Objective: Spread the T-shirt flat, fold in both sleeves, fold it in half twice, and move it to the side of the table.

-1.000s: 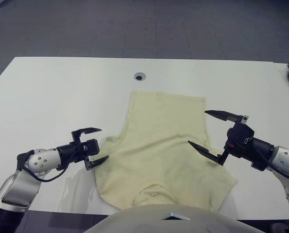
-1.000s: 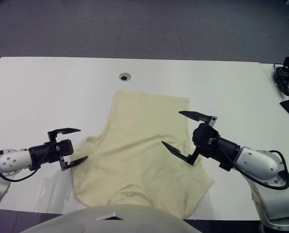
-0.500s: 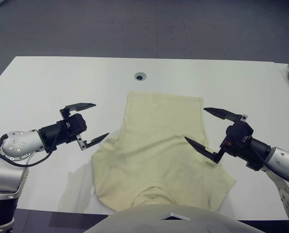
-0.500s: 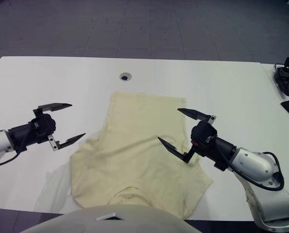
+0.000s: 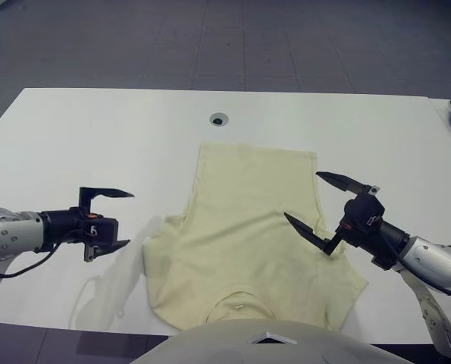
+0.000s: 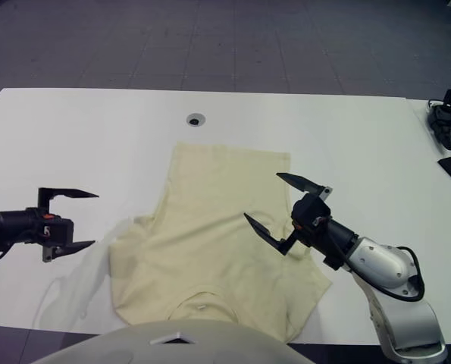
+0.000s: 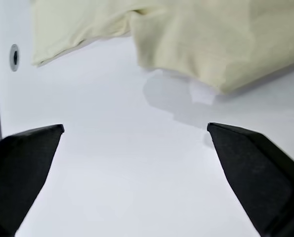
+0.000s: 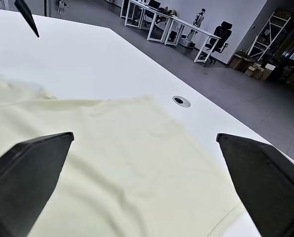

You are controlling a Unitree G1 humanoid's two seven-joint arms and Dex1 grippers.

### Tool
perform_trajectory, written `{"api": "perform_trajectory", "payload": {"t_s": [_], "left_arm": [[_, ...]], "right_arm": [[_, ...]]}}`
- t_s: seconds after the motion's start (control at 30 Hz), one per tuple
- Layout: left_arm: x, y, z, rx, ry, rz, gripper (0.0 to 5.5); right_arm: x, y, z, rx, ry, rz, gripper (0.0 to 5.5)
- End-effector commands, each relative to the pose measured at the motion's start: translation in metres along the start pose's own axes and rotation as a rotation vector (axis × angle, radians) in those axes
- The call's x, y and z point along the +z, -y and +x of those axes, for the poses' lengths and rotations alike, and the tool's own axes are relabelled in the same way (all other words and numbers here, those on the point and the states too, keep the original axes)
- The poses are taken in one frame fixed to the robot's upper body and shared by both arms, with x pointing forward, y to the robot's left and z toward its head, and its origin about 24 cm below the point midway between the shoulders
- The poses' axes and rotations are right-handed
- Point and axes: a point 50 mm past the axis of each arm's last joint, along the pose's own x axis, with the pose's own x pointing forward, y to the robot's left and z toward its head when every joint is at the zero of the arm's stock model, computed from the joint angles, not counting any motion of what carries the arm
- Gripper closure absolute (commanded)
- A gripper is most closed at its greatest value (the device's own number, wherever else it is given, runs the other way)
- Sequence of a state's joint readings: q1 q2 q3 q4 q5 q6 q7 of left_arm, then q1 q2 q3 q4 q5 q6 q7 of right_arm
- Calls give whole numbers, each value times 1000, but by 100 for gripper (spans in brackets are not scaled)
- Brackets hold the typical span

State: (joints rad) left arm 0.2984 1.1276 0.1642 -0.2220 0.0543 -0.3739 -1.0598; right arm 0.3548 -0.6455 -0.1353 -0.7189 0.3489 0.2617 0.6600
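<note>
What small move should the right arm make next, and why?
Probably lower the right gripper onto the right sleeve of the T-shirt and close on it. Its jaws stand open above that side, and the sleeve looks spread outward, not folded in. The left gripper is open over bare table.

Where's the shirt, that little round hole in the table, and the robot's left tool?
shirt [image 5: 244,227], left eye view, middle of the cloth.
hole [image 5: 218,119], left eye view, its dark centre.
left tool [image 5: 130,219], left eye view, midway between its two tips.
</note>
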Motion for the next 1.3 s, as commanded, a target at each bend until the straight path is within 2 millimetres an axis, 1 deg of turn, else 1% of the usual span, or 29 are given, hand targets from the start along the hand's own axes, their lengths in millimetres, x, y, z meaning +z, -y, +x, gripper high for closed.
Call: {"api": "perform_trajectory", "payload": {"t_s": [0.03, 0.13, 0.23, 0.3, 0.5, 0.67, 0.7, 0.77, 0.8, 0.87, 0.9, 0.93, 0.97, 1.07, 1.3], "left_arm": [[4, 17, 10, -104, 25, -25, 10], [0, 21, 16, -114, 3, -25, 10], [0, 27, 26, -121, 7, -26, 10], [0, 29, 29, -123, 3, -21, 10], [2, 33, 34, -134, 11, -20, 111], [5, 35, 33, -151, 34, -25, 192], [5, 35, 33, -151, 33, -23, 216], [5, 35, 34, -151, 33, -21, 240], [5, 35, 34, -152, 34, -21, 264], [6, 36, 34, -155, 38, -21, 294], [6, 37, 34, -157, 39, -20, 320], [7, 37, 34, -158, 40, -18, 330], [8, 35, 32, -153, 47, -17, 357], [15, 31, 29, -144, 83, -18, 410], [26, 22, 23, -107, 86, 37, 535]], "right_arm": [[-2, 2, 0, 8, -12, -5, 12], [-2, 2, -1, 11, -14, -9, 12], [-2, 1, -1, 13, -16, -11, 12], [-2, 1, -1, 18, -16, -12, 12], [-2, 1, -2, 23, -17, -18, 10], [-3, 1, -2, 26, -23, -27, 10], [-3, 1, -2, 25, -23, -27, 10], [-3, 1, -2, 25, -23, -27, 10], [-3, 1, -2, 25, -22, -28, 10], [-3, 1, -1, 27, -23, -28, 10], [-3, 1, -2, 27, -23, -29, 10], [-3, 1, -2, 27, -25, -30, 10], [-3, 1, -2, 31, -30, -31, 10], [-4, -1, -2, 41, -35, -33, 10], [-3, -3, -3, 53, -29, -22, 10]]}}
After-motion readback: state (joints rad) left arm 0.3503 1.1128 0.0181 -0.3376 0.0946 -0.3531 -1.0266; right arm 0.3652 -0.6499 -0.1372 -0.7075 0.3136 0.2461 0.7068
